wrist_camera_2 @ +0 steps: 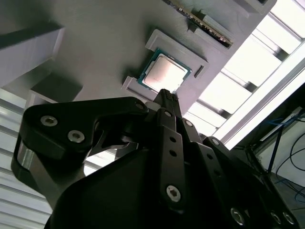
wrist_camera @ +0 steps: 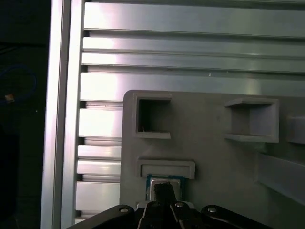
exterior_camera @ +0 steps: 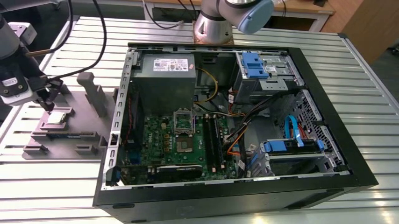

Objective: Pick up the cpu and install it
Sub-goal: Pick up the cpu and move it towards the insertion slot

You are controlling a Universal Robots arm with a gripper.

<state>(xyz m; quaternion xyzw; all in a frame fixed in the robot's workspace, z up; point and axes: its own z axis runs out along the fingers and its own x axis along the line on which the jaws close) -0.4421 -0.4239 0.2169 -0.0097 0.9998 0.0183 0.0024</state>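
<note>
- I'm watching the pincer [wrist_camera_2: 167, 98] in the second wrist view: its two black fingers are pressing together at the tips, gripping nothing.
- The cpu [wrist_camera_2: 164, 72] is lying just beyond those tips. They are overlapping its near edge, and I cannot tell whether they are touching it.
- In the exterior view the pincer [exterior_camera: 48, 106] is hanging just above the cpu [exterior_camera: 58, 116], slightly toward the exterior view's left of it.
- The cpu is resting flat with its silver metal top facing up. It is square, so no long axis is showing, and its edges are running parallel to the walls of the shallow recess holding it.
- That recess is sitting in the mauve-grey tray [exterior_camera: 78, 122], among upright blocks.
- The tray is lying on the slatted metal worktop [exterior_camera: 56, 186].
- Farther off, toward the exterior view's right, an open computer case [exterior_camera: 349, 163] is lying on its side, showing a green board with a silver metal socket frame [exterior_camera: 185, 120], well apart from the cpu.
</note>
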